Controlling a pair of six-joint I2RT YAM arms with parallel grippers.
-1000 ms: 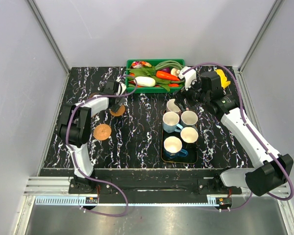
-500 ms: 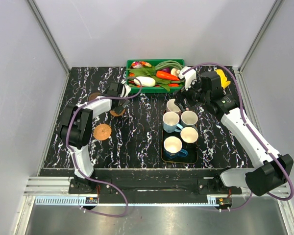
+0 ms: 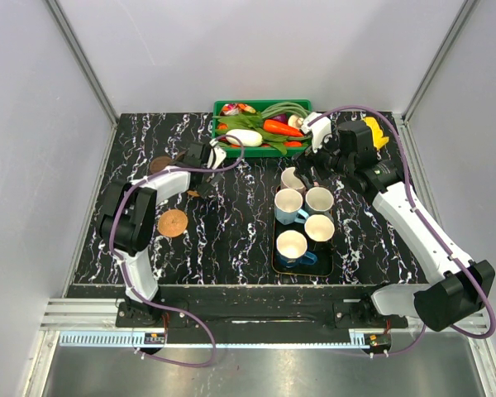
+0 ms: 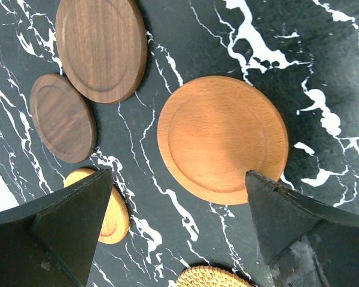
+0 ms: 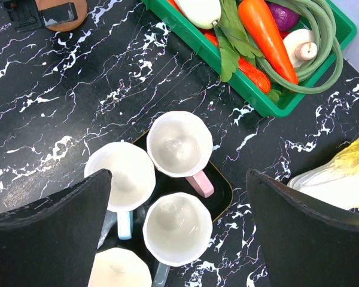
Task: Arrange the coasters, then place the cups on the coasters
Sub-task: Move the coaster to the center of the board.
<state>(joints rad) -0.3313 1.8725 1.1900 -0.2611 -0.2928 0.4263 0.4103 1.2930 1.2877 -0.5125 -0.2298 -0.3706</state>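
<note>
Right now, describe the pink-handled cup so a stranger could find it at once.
Start at the green crate of vegetables at the table's far edge; just nearer sits a black tray of cups. The cup at the tray's end closest to the crate is it: its handle is pink, while its neighbours' handles are blue.
</note>
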